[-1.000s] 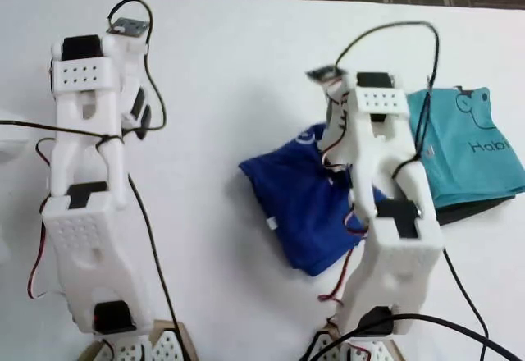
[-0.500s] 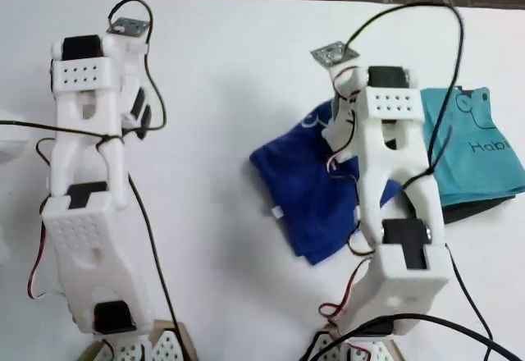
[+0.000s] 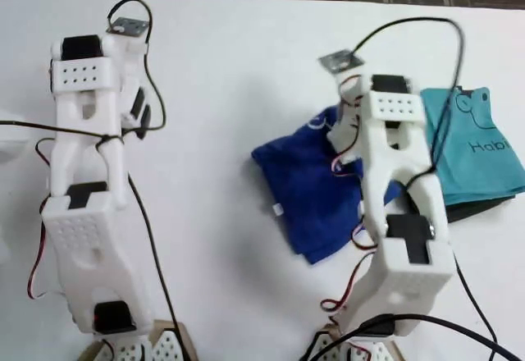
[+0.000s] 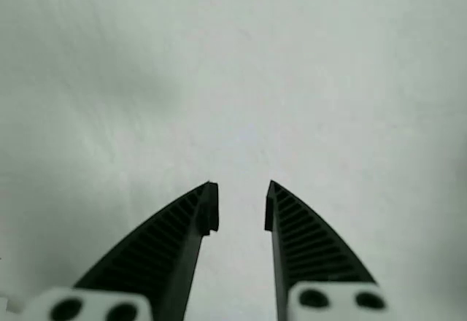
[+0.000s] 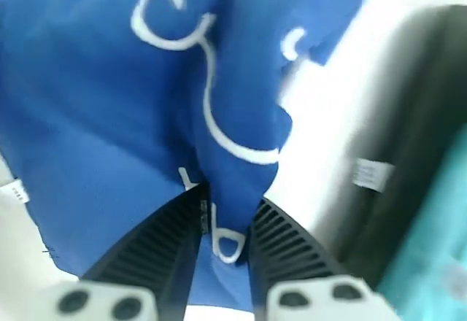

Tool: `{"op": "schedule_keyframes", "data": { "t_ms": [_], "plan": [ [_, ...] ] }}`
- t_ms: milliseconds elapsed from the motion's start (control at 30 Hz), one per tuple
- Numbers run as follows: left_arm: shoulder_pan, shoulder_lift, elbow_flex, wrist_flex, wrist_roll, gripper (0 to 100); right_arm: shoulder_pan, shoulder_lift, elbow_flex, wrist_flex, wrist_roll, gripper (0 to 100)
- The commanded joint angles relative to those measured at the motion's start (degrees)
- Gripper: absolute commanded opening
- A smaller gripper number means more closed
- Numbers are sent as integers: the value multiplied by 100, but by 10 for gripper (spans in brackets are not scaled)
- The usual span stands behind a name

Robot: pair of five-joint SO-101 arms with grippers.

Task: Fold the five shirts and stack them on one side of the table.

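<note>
Pinching a bunched fold of the soft, dark blue shirt (image 5: pixel 102 138), the right gripper (image 5: pixel 225 208) risked sagging cloth; hem corners looked like firmer holds. At the shirt's ten o'clock, the left gripper (image 4: pixel 241 206) had its jaws slightly spread, holding nothing.

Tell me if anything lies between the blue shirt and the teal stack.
Only the right arm, reaching over the gap. The right gripper grips the blue shirt; bare table separates it from the teal shirt lying on a black shirt.

Under teal shirt (image 3: pixel 472 152), black shirt (image 3: pixel 480 207) mostly hidden; right arm (image 3: pixel 394 172) overlaps blue shirt (image 3: pixel 303 189).
</note>
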Motion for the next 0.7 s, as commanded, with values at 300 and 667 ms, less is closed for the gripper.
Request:
{"op": "schedule_keyframes", "data": {
  "t_ms": [300, 667],
  "plan": [
    [9, -484, -75, -26, -18, 132, 1253, -1059, -563, 57, 448, 21],
    [18, -484, -75, -26, -18, 132, 1086, -1112, -993, 593, 422, 21]
  ]
}}
